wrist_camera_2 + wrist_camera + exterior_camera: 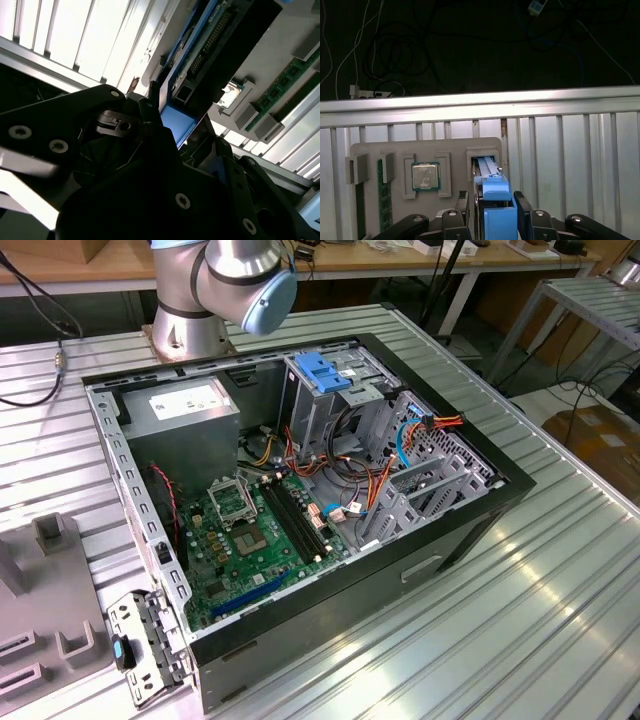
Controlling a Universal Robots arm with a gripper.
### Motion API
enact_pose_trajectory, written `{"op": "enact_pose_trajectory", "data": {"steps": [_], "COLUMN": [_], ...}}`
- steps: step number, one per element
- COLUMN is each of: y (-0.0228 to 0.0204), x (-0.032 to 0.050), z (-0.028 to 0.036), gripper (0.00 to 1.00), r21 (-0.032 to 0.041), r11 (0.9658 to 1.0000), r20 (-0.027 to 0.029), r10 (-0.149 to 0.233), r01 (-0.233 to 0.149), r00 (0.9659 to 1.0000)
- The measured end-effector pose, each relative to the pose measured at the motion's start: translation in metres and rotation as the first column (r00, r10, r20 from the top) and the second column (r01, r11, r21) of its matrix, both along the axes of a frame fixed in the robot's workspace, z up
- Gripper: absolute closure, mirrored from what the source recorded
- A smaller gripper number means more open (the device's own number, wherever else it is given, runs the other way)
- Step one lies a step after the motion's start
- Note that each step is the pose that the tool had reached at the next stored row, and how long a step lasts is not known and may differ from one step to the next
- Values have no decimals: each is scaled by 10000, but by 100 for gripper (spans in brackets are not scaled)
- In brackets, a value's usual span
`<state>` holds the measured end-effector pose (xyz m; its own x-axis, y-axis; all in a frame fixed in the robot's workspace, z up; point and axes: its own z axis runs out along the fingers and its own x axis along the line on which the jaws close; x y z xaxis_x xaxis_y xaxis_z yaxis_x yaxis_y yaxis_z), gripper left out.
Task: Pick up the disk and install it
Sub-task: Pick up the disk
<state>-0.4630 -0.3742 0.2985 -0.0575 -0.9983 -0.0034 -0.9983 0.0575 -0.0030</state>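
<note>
The disk [490,172] stands on edge in a slot of the grey parts tray [395,147], its blue side rail facing the camera. My gripper [492,201] sits over its near end, with a black finger [522,207] on each side of the disk. In the second wrist view the disk [210,45] shows its dark circuit-board side and blue rail, running away from my gripper [182,122]. The gripper is only part shut around the disk, which is still in the slot.
The tray also holds a processor [425,176] and memory sticks [382,197]. In the exterior view the open computer case [470,530] lies on the ribbed metal table, with a drive cage with a blue handle [325,370], a grey power supply [185,410] and the arm's base [220,280] behind.
</note>
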Motion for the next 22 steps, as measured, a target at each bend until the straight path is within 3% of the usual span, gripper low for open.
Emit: {"op": "enact_pose_trajectory", "data": {"steps": [22], "y": [0], "x": [0], "z": [-43], "gripper": [52], "r21": [0], "r11": [10000], "r20": [-1], "r10": [0], "r01": [0], "r00": [10000]}}
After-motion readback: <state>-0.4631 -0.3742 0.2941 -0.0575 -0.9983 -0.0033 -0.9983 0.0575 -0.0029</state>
